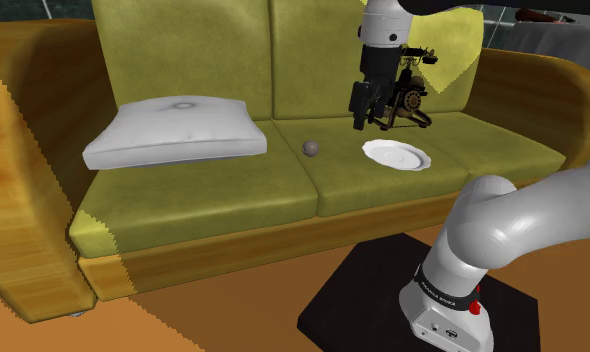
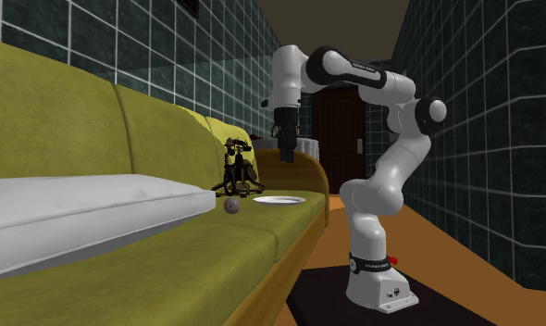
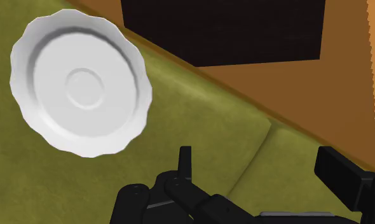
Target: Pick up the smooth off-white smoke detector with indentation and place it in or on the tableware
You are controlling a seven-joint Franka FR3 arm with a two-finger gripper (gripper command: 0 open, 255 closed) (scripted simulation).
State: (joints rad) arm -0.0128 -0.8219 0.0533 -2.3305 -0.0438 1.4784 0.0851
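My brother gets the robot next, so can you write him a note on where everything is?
Gripper: open, empty, in the air above the sofa seat near the plate.
Smoke detector: small grey round thing on the seat, between the pillow and the plate.
Done: nothing picked up yet.
Left: lower to the detector, grasp, lift, set it on the plate.

I see an olive-green sofa (wooden frame), dark tiled walls, an orange-brown floor and a dark door at the far end.
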